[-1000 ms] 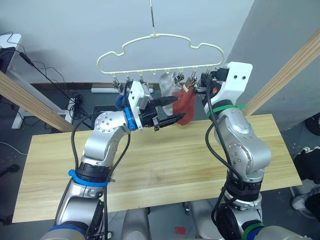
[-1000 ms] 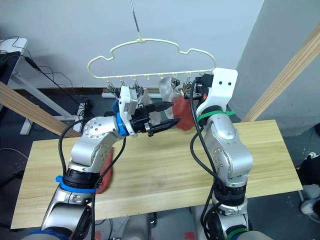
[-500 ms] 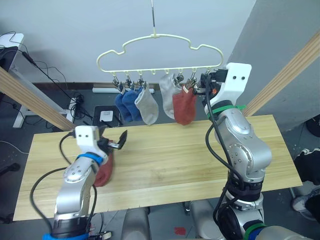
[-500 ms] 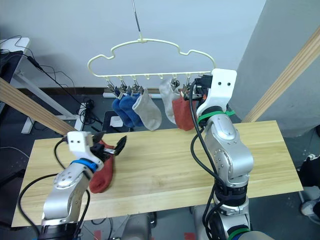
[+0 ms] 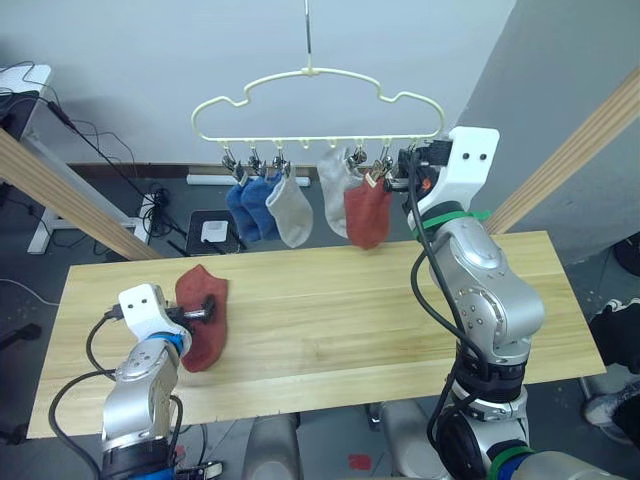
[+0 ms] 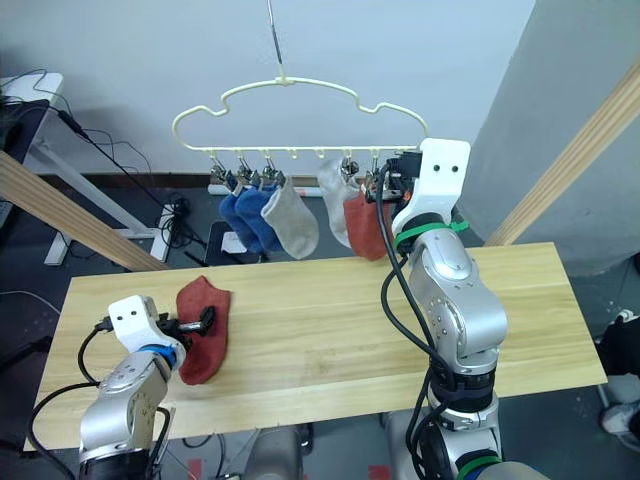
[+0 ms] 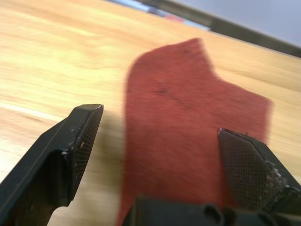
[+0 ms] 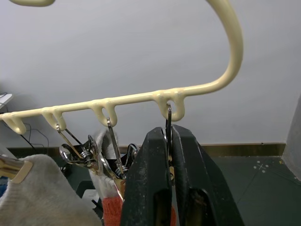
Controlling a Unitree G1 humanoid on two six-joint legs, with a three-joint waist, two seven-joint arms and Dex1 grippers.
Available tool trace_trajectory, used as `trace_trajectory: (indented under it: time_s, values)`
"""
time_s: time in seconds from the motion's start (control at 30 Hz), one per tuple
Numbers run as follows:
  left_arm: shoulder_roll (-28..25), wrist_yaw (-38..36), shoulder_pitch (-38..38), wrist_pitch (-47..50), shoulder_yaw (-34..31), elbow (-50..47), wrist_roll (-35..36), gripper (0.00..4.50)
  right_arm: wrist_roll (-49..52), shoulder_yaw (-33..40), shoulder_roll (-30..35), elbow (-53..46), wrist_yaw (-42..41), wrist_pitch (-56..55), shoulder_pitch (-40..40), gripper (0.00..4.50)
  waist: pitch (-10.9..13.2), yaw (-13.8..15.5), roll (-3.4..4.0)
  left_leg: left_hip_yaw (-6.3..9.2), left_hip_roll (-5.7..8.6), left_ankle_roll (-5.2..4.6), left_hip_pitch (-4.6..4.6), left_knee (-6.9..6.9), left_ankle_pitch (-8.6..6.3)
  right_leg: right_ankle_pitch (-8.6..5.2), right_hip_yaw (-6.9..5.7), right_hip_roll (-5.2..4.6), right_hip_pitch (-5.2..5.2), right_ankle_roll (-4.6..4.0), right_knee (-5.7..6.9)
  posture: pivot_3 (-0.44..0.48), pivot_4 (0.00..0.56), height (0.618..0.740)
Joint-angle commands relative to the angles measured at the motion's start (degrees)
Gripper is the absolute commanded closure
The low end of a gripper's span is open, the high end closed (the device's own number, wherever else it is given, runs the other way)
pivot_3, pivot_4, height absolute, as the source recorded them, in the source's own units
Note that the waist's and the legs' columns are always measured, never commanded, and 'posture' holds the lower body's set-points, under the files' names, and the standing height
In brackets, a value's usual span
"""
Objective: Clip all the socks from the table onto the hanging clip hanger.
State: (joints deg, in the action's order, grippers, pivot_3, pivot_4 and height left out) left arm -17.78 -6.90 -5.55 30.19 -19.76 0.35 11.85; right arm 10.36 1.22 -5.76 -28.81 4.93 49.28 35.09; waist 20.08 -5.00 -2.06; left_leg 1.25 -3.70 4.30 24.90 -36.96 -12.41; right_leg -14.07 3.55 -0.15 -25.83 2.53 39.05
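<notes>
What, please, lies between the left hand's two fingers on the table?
The left wrist view shows the red sock lying flat on the table between the open fingers.

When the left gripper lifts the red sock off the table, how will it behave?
Probably floppy: the red sock lies flat on the table, and the hung socks droop. Likely light, unlikely to roll. The open left gripper straddles it.

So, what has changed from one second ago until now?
The left gripper came down from the hanger to the table and now sits open over the last red sock, not yet gripping it. The right gripper stayed shut on the end clip. The five hung socks did not move.
</notes>
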Motion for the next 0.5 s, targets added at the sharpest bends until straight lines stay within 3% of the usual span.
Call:
trace_trajectory:
  time_s: [0.03,0.3,0.4,0.5]
  values:
    - [-1.24,-0.42,-0.18,0.24,2.30,2.21,-1.97,0.06,1.04,-0.38,-0.30,-1.79,-0.52,-0.51,0.66,4.50,0.00,-0.01,0.00,-0.02,0.00,0.00,0.00,0.00,0.00,0.00,0.02,0.00,0.00,0.00,0.00,-0.141,0.327,0.740]
    - [-1.29,-1.23,-0.84,1.84,3.84,3.47,-1.74,0.06,1.04,-0.57,-0.49,-1.86,-0.50,-0.55,0.69,4.50,-0.01,-0.02,0.01,-0.02,0.00,0.00,-0.03,0.00,0.00,0.00,0.02,-0.01,0.01,0.00,0.02,-0.146,0.326,0.740]
    - [-1.41,-1.32,-0.76,2.17,3.57,3.58,-1.55,0.59,0.98,-0.50,-0.52,-1.76,-0.46,-0.73,0.88,4.50,-0.01,-0.02,0.01,-0.02,0.00,0.00,-0.04,0.00,0.00,0.00,0.02,-0.01,0.01,0.00,0.02,-0.146,0.327,0.740]
    - [-1.56,-1.52,-0.60,2.22,3.51,3.55,-1.46,1.42,0.92,-0.54,-0.51,-1.78,-0.47,-0.80,0.88,4.50,-0.01,-0.05,0.01,-0.02,0.00,0.00,-0.05,0.00,0.00,0.00,0.03,-0.01,0.01,0.00,0.02,-0.146,0.327,0.740]
